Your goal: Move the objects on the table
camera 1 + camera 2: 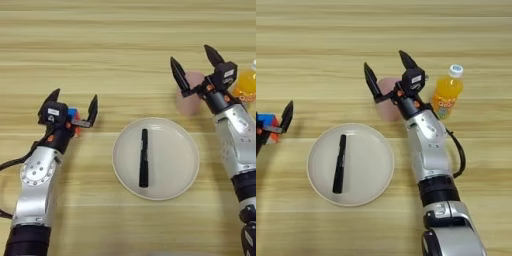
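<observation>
Desk [125, 45]: light-brown wood, horizontal grain stripes, evenly lit, filling whole view; no walls, floor or windows visible.

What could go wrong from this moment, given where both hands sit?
The right hand is open above the pink cup, with the orange-juice bottle close beside its wrist; a sideways swing might topple the bottle. The left hand is open above the puzzle cube, which is largely hidden, so an off-centre close could push it away.

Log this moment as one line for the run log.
left gripper open over cube | right gripper open over cup | bottle upright | pen on plate
</observation>
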